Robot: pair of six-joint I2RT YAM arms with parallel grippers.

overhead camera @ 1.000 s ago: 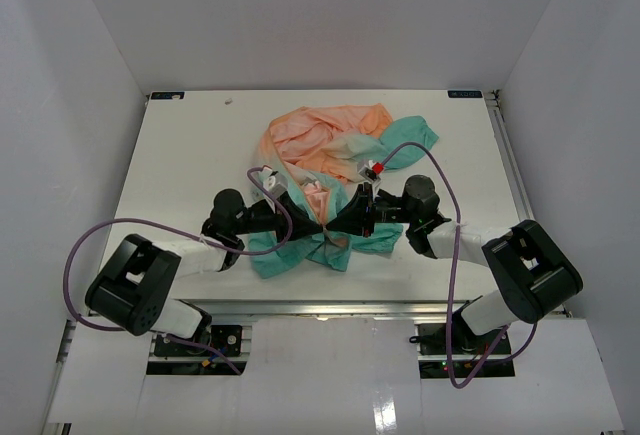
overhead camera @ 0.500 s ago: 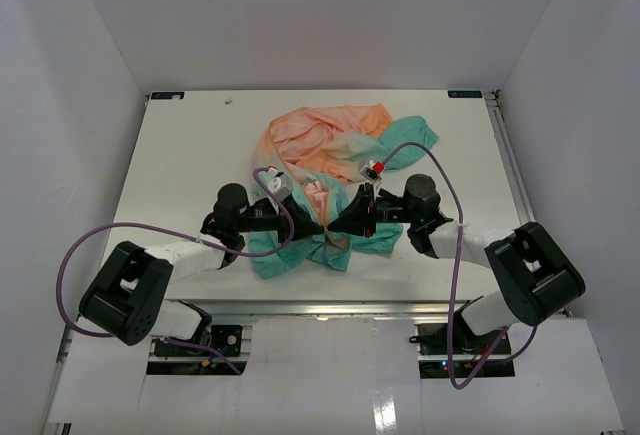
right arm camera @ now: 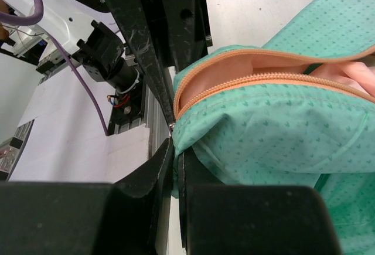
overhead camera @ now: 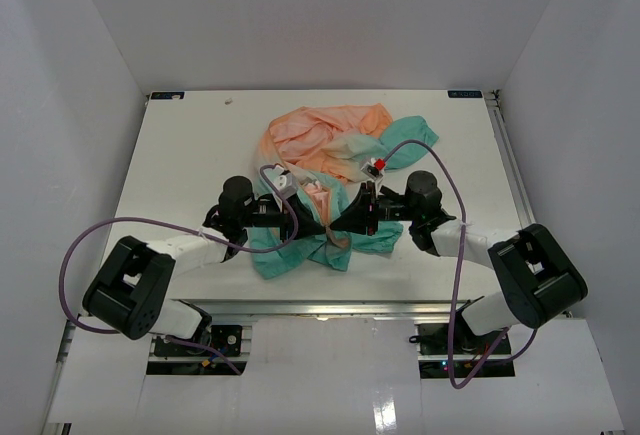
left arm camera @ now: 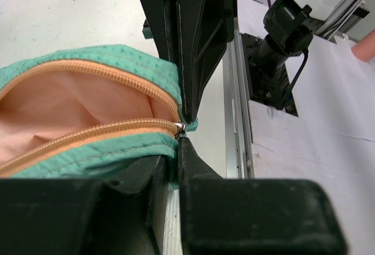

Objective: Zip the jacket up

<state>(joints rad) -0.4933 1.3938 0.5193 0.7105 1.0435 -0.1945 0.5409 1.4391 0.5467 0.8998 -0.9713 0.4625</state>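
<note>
- Top view: the jacket [overhead camera: 322,145] is lying bunched at the middle of the table [overhead camera: 180,155]. Its peach part is toward the far edge and its teal hem toward the near edge.
- The left gripper [overhead camera: 318,217] and right gripper [overhead camera: 336,221] are meeting nose to nose at that hem.
- Over the last second the left wrist is edging up toward the far edge and inward, and the right arm is barely shifting. I read this as repositioning at the zip's foot, with the closing pull not yet begun.
- The fingertips themselves are lost here under the dark gripper bodies and the folds.
- Left wrist view: the left gripper [left arm camera: 181,131] is pinching the teal jacket [left arm camera: 88,58] edge right at the zipper slider [left arm camera: 182,127].
- The two rows of teeth are parting just behind the slider, so the front is standing open.
- This pinch is slackening, and I cannot tell whether the pull tab is caught in it.
- Right wrist view: the right gripper [right arm camera: 174,139] is pressing its fingers together on the hem corner of the jacket [right arm camera: 263,126].
- The zipper teeth [right arm camera: 281,78] are running out of frame to the right, and the slider is hard to make out here.
</note>
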